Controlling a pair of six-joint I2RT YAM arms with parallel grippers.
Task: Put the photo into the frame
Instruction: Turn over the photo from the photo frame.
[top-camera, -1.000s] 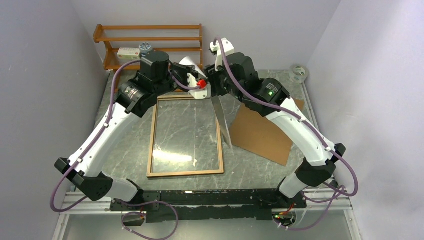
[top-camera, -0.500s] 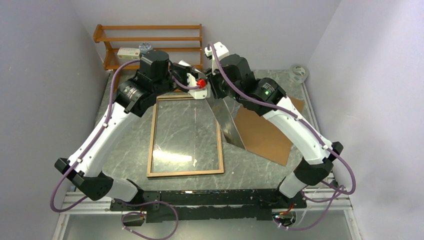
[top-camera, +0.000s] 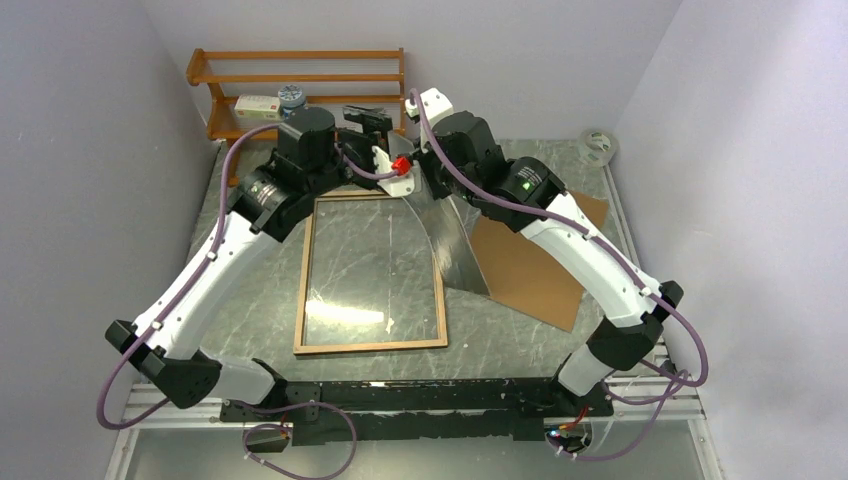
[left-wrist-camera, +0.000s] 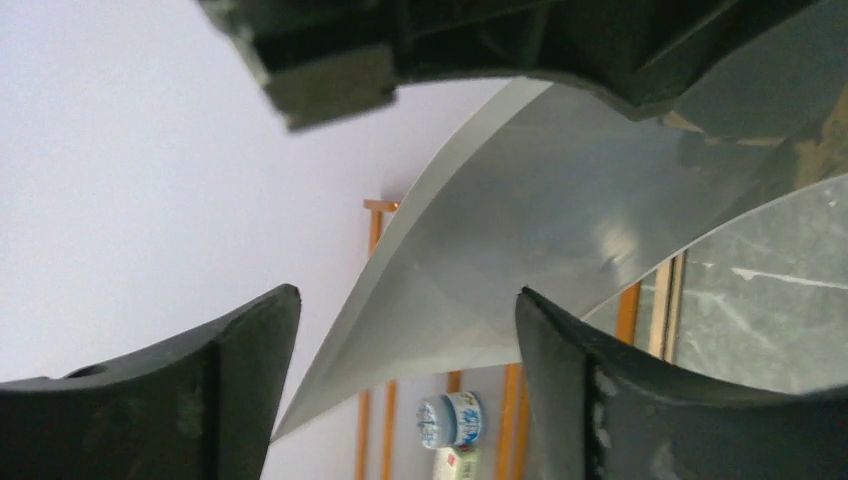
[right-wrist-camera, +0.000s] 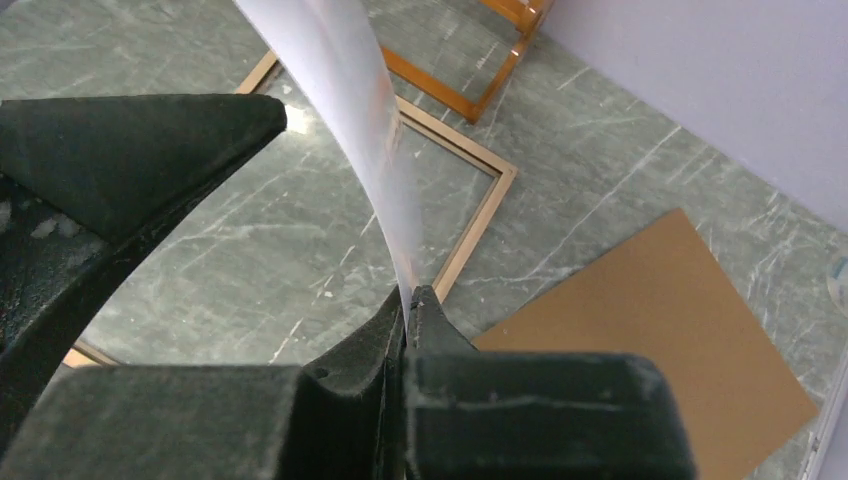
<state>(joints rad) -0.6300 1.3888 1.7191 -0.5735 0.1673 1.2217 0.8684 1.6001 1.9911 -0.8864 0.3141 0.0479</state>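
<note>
Photo, curled and showing its pale side, hangs pinched at one edge between the right gripper's pressed-together jaws, over the frame's far right corner near the table's far edge, while the left gripper stands spread.

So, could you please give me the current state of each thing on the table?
right gripper: shut on photo.
left gripper: open, holding nothing.
photo: lifted, bowed, not inside frame.
frame: lying flat, empty.
backing board: lying flat, right of frame.
</note>
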